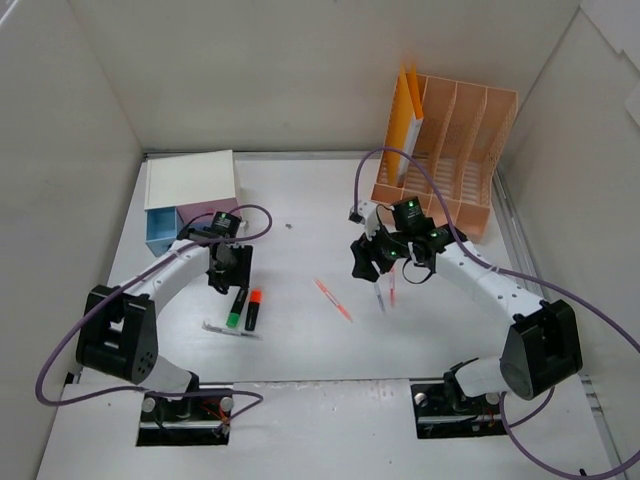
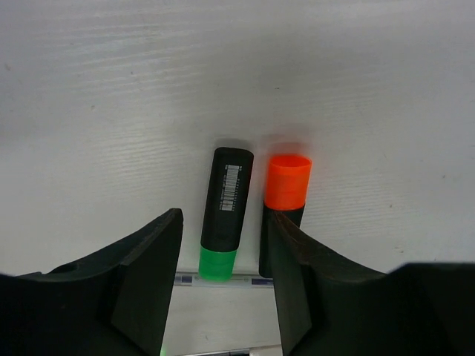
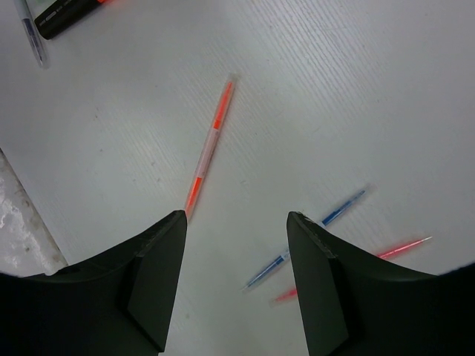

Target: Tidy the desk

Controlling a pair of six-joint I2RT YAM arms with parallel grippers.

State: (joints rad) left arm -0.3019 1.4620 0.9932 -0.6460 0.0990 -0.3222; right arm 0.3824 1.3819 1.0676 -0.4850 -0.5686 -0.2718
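Observation:
The desk (image 1: 300, 345) is a white tabletop with loose items on it. My left gripper (image 1: 229, 275) is open and empty, just behind two black highlighters lying side by side: a green-capped one (image 2: 225, 215) and an orange-capped one (image 2: 286, 185). A clear pen (image 2: 223, 280) lies crosswise at their near ends. The open jaws (image 2: 223, 289) straddle the green highlighter without touching it. My right gripper (image 1: 372, 262) is open and empty above the desk (image 3: 356, 89). Below it lie an orange pen (image 3: 210, 148), a blue pen (image 3: 308, 237) and a red pen (image 3: 390, 251).
A white drawer box (image 1: 190, 190) with a blue drawer pulled out stands at the back left. A peach slotted file rack (image 1: 455, 150) holding an orange folder (image 1: 404, 120) stands at the back right. A small dark speck (image 1: 288, 226) lies mid-desk. Tall white walls (image 1: 60, 150) surround the desk.

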